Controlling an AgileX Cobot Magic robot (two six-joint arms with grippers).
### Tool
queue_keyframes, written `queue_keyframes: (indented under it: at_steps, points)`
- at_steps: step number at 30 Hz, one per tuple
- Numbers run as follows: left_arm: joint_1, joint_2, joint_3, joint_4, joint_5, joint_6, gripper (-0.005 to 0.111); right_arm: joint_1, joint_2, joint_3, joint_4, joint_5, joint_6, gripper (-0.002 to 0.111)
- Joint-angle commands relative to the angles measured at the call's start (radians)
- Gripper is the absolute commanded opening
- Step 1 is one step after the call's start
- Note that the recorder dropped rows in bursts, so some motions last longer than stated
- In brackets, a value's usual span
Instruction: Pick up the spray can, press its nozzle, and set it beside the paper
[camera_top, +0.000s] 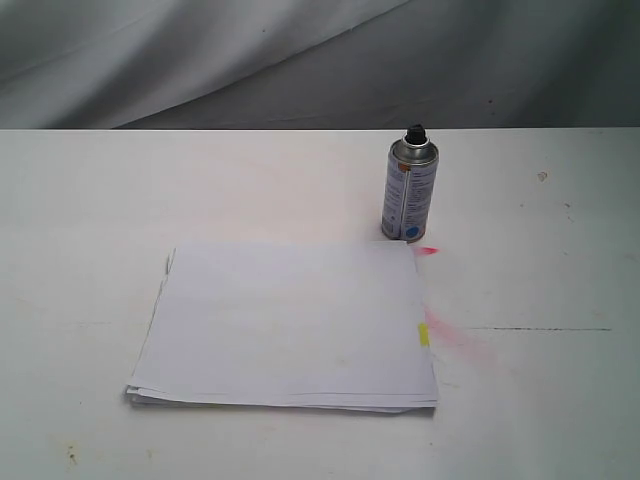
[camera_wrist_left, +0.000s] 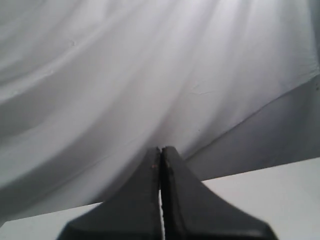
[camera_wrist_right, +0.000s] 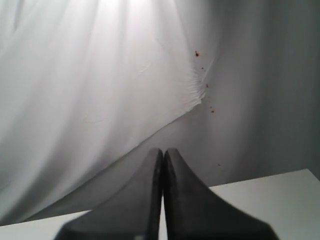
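Observation:
The spray can (camera_top: 409, 190) stands upright on the white table (camera_top: 90, 220), silver with a white label, a blue dot low down and its black nozzle (camera_top: 415, 133) on top. It stands just behind the far right corner of the paper (camera_top: 285, 325), a white stack with a small yellow tab (camera_top: 424, 335) on its right edge. Neither arm shows in the exterior view. My left gripper (camera_wrist_left: 161, 150) is shut on nothing and faces the grey backdrop. My right gripper (camera_wrist_right: 163, 151) is also shut and empty. Neither wrist view shows the can or the paper.
Pink spray stains (camera_top: 455, 335) mark the table beside the paper's right edge. A draped grey cloth backdrop (camera_top: 300, 60) hangs behind the table's far edge. Bare table lies left and right of the paper.

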Motion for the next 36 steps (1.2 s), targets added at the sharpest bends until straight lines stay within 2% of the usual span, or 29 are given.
queue_keyframes:
  at_steps: [1,4,8,10,12,19,36]
  points:
    - [0.001,-0.003,0.054,0.070,-0.014,0.003,0.000,-0.009,-0.008,0.096,-0.125,-0.125,-0.013,0.000]
    - [0.001,-0.020,0.138,0.079,-0.014,0.003,0.000,-0.007,-0.013,0.232,-0.171,-0.342,-0.013,0.000]
    - [0.001,-0.051,0.218,0.079,-0.018,0.003,0.000,-0.007,-0.013,0.360,-0.199,-0.373,-0.013,0.000]
    - [0.001,-0.062,0.244,0.133,-0.036,0.003,0.000,-0.007,-0.013,0.421,-0.204,-0.395,-0.013,0.000]
    - [0.001,-0.067,0.258,0.179,-0.038,0.003,0.000,-0.007,-0.013,0.479,-0.250,-0.463,-0.013,0.000]
    - [0.001,-0.073,0.274,0.179,-0.038,0.003,0.000,-0.007,-0.013,0.672,-0.416,-0.594,-0.013,0.000]
    - [0.001,-0.073,0.274,0.179,-0.038,0.003,0.000,-0.007,-0.227,0.812,-0.423,-0.509,-0.013,0.000]
